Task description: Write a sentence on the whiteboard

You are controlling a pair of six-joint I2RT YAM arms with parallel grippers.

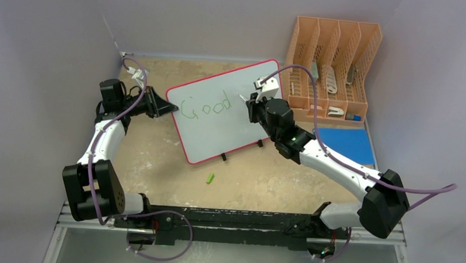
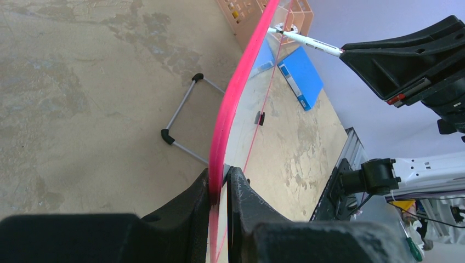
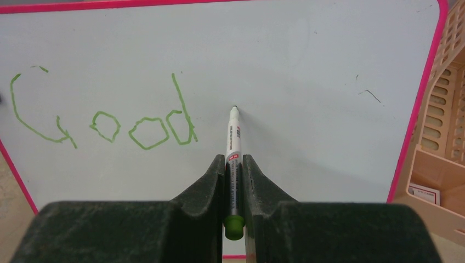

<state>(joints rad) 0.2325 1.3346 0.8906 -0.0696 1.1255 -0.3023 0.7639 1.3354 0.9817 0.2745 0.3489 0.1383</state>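
The whiteboard (image 1: 218, 137) stands tilted on the desk (image 1: 157, 157), mid-desk, propped by a wire stand (image 2: 181, 118) behind it. The left gripper (image 1: 170, 109) is clenched on the board's red left edge, one finger on each face. Of the sentence (image 1: 206, 108), only the green word "Good" shows, on the upper left of the board. The right gripper (image 3: 234, 161) grasps a white marker (image 3: 233, 137), whose tip is at the board just right of the "d". A green cap (image 1: 210, 178) lies on the desk in front of the board. An orange file rack (image 1: 334, 58) and a blue folder (image 1: 345, 144) sit to its right.
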